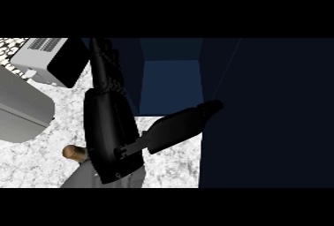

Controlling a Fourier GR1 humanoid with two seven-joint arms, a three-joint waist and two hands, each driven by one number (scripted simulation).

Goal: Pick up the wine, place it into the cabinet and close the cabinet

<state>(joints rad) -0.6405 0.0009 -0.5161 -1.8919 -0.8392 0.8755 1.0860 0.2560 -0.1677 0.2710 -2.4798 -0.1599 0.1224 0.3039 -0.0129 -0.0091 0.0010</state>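
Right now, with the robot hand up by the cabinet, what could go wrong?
1. The left robot hand is open, its thumb stretched to the edge of the dark cabinet panel; it could catch there.
2. No wine shows in the cabinet's opening, so closing now may shut it empty.
3. A brown-topped object sits by the forearm; a swing could knock it.

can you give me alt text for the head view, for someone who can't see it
A black robot hand reaches up over a speckled white counter toward a dark blue cabinet, its thumb spread to the right. A small brown object shows beside the wrist, and a grey appliance sits at the upper left.
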